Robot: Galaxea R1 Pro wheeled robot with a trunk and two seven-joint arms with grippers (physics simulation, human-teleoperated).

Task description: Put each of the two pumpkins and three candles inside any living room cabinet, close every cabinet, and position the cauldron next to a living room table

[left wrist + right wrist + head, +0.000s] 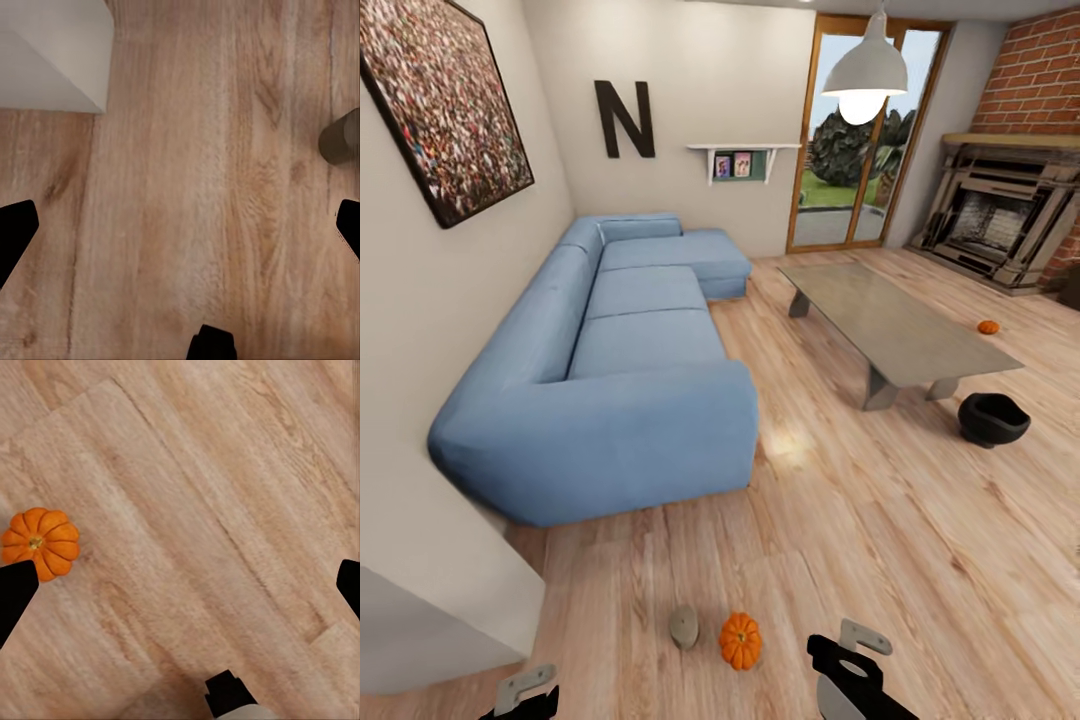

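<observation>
Both grippers hang low over the wood floor [880,520], nothing between the fingers. Left gripper [180,225]: fingers spread wide. Right gripper [180,589]: fingers spread wide too.

Near pumpkin [740,640] sits upright on the floor just ahead of the robot, w/ one candle [683,626] lying beside it, apart. Second pumpkin [988,327] rests on the floor beyond the table [895,320], toward the fireplace [1000,220]. Cauldron [992,418] stands on the floor next to the table's near corner. Blue sofa [620,380] lines the wall

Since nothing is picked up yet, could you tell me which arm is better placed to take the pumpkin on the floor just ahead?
Right, probably: the near pumpkin lies closer to the open right gripper than to the left gripper.
</observation>
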